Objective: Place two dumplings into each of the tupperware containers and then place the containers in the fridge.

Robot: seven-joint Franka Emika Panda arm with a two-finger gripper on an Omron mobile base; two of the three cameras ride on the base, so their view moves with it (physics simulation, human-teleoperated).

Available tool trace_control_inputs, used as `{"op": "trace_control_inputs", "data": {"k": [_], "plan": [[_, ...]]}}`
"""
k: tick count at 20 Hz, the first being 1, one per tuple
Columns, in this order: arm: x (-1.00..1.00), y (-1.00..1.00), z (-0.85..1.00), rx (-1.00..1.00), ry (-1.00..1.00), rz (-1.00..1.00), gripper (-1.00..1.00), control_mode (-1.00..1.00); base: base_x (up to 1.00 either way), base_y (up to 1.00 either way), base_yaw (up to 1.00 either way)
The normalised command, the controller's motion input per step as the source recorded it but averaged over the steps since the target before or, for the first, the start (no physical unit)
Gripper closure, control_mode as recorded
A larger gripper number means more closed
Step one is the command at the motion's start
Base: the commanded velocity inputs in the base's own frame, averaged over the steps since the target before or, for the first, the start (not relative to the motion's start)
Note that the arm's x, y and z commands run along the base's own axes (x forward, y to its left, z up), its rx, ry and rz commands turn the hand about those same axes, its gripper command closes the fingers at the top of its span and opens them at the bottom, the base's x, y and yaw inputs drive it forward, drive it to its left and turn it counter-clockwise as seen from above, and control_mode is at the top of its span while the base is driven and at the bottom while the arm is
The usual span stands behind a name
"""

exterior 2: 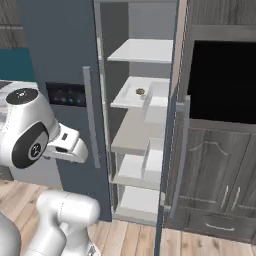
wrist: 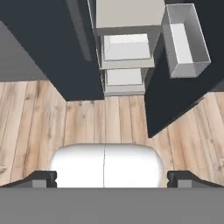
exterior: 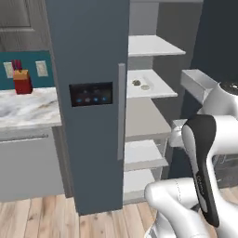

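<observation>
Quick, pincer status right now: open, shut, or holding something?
Pincer: open, fingers spread wide, nothing between them; it points down at the wood floor before the fridge.

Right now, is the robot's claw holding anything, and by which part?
Nothing. The gripper is open with only part of the robot's own white arm and wooden floor beyond its fingertips, facing the open fridge.

One fridge (exterior: 88, 93) is seen, with two dumplings (exterior: 136, 82) counted on one of its white shelves (exterior: 151, 46).
</observation>
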Motion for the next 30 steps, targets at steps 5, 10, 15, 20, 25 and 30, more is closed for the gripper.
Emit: {"op": "trace_control_inputs", "data": {"k": [5,10,15,20,25,30], "plan": [[0.0,0.0,0.0,0.0,0.0,0.0,-1.0,1.0,-0.5,0.23,0.96],[0.0,0.0,0.0,0.0,0.0,0.0,-1.0,1.0,-0.19,0.0,1.0],[0.0,0.0,0.0,0.0,0.0,0.0,-1.0,1.0,-0.2,0.0,1.0],[0.0,0.0,0.0,0.0,0.0,0.0,-1.0,1.0,-0.22,0.07,1.0],[0.0,0.0,0.0,0.0,0.0,0.0,-1.0,1.0,-0.41,0.58,0.87],[0.0,0.0,0.0,0.0,0.0,0.0,-1.0,1.0,-0.16,1.0,0.27]]}}
